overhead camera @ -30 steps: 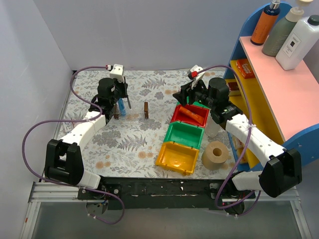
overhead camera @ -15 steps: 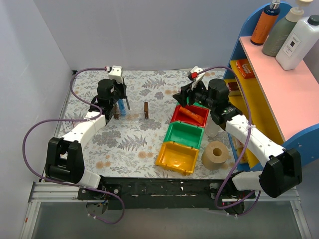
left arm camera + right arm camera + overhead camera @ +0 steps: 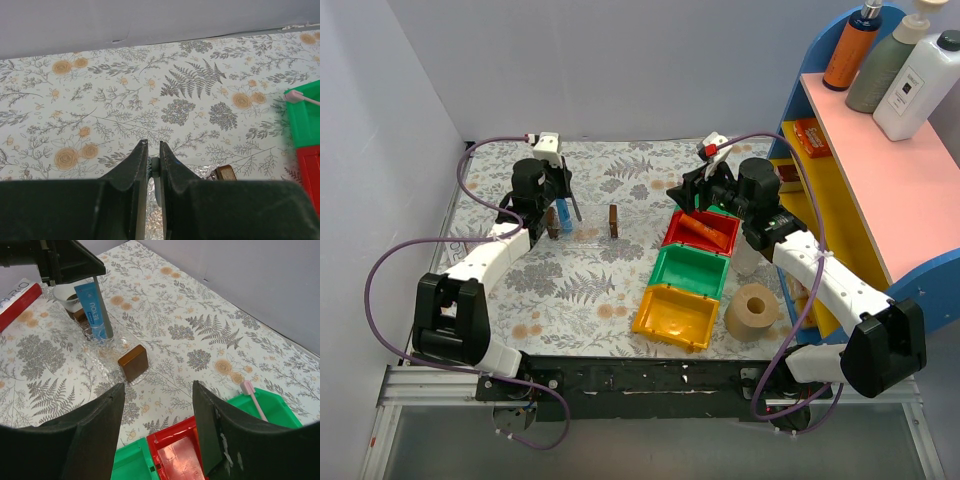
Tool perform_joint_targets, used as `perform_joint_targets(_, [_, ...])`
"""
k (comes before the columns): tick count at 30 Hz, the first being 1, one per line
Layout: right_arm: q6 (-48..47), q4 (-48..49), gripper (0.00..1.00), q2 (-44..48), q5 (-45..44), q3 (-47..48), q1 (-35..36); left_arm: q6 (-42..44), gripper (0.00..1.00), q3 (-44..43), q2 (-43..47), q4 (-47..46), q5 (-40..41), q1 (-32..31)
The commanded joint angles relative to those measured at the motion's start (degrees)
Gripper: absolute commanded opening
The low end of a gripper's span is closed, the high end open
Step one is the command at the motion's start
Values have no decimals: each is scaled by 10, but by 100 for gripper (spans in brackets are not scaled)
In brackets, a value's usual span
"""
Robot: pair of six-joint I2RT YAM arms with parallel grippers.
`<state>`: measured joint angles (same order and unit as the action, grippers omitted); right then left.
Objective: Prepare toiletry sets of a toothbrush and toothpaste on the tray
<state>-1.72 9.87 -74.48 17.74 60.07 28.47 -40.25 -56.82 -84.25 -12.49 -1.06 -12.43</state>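
The left claw (image 3: 561, 203) is clenching on a grey toothbrush, gripping it by the top end. In the left wrist view the fingers are sitting nearly together w/ only a pale sliver showing between them. The toothbrush is hanging down from the claw. Its lower end is in or just above the tray (image 3: 114, 348); contact w/ the floor can't be told. The brown end piece (image 3: 133, 362) at the other end is standing apart from the tube, so there's room btwn them to lay the toothbrush down along the tray.

The right claw (image 3: 157, 390) is hovering released, jaws wide apart, over the red bin (image 3: 167, 436), well apart from the tray. It's the nearer arm to the pink toothbrush (image 3: 252, 399), which is lying in the green bin (image 3: 282, 415), handle pointing away from the claw.

The table (image 3: 580, 290) is flat under a floral cloth. The likely next move is lowering and letting go of the toothbrush.
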Motion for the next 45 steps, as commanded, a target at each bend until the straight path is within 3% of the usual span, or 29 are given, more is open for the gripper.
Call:
perform_joint_targets(1, [1, 29, 64, 16, -2, -3, -3, -5, 0, 5, -1, -18, -15, 8])
perform_joint_targets(45, [2, 24, 64, -4, -2, 11, -3, -26, 0, 0, -36, -25, -53, 33])
